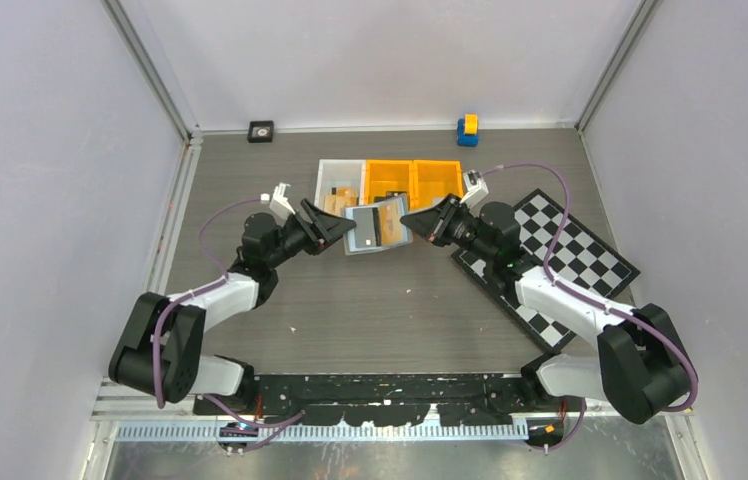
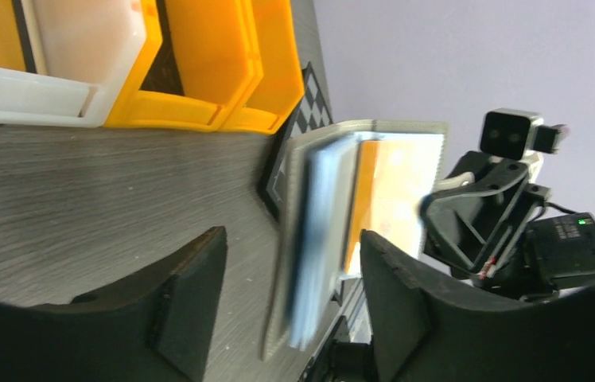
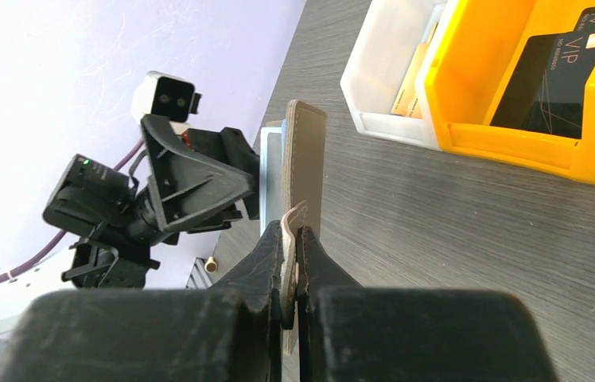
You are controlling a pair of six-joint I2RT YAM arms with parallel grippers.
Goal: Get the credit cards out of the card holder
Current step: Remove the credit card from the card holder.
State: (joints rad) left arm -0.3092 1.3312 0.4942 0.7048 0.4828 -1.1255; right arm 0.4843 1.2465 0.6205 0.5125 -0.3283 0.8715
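The right jaws are pinched tight on the edge of one flap of the card holder [image 3: 304,171]. The grey wallet stands open and upright between the two arms, over the desk [image 1: 370,310]. The left jaws gape wide. The holder's other side stands edge-on between the fingers [image 2: 191,306], and I cannot tell whether either touches it. An orange card [image 2: 386,199] sits in an inner pocket. Beyond, a white bin [image 1: 322,185] and two orange bins [image 1: 413,165] stand in a row — a black card [image 3: 553,76] lies in the orange one beside the white.
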